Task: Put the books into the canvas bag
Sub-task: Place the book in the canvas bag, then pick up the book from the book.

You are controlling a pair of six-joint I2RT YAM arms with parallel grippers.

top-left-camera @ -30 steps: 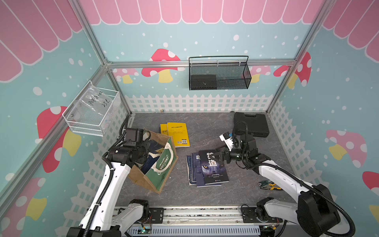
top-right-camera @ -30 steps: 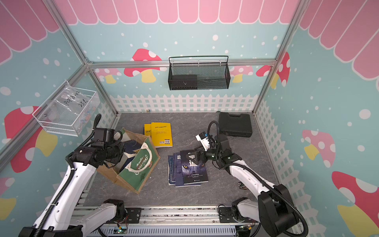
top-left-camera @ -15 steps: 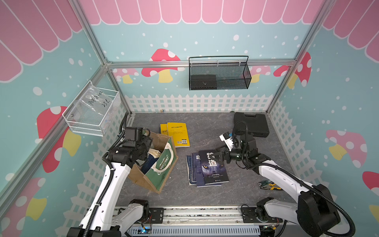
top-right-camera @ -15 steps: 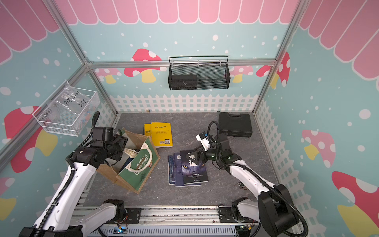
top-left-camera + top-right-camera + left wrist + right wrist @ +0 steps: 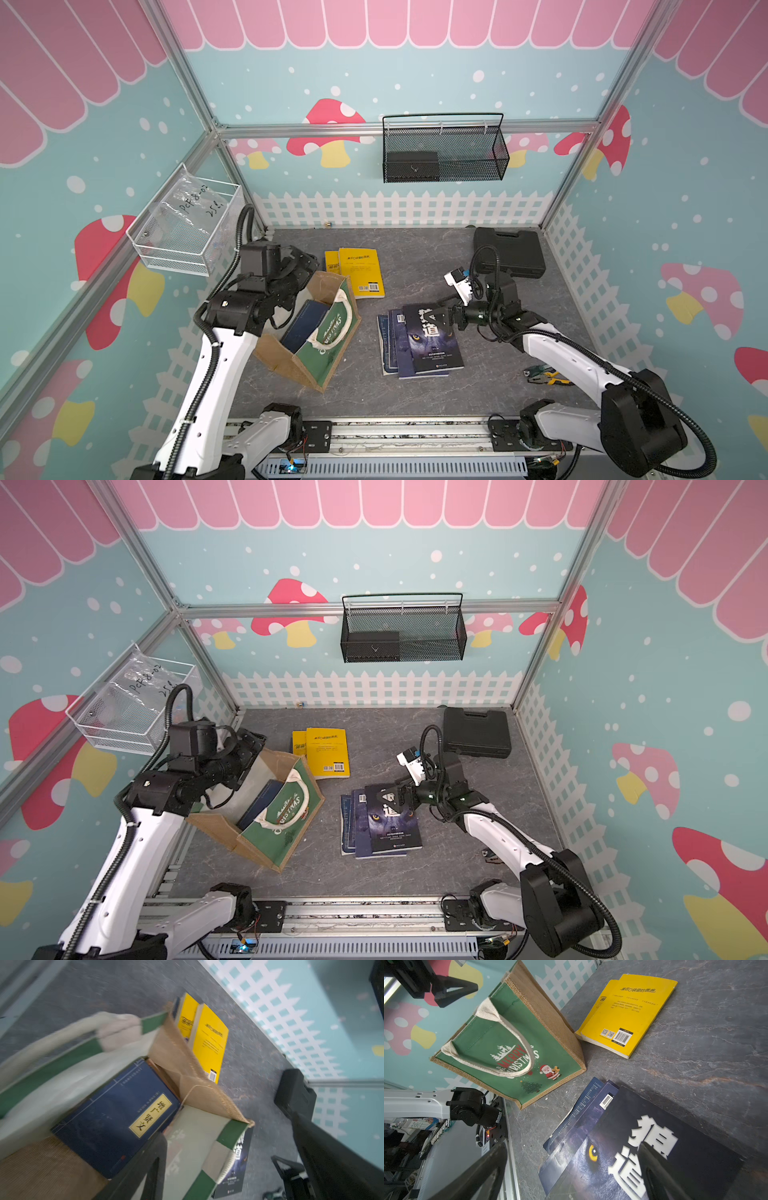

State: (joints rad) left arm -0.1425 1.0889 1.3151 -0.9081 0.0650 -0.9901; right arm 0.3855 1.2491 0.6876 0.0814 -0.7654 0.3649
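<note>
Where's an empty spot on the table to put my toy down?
Bare table lies between the yellow books and the black case, and in front of the wolf book stack. It's crowded where the canvas bag, yellow books and stack meet.

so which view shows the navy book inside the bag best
Left wrist: it looks into the canvas bag at the navy book, cover and yellow label visible. Both top views show a sliver of it; right wrist shows only the bag's outside.
</note>
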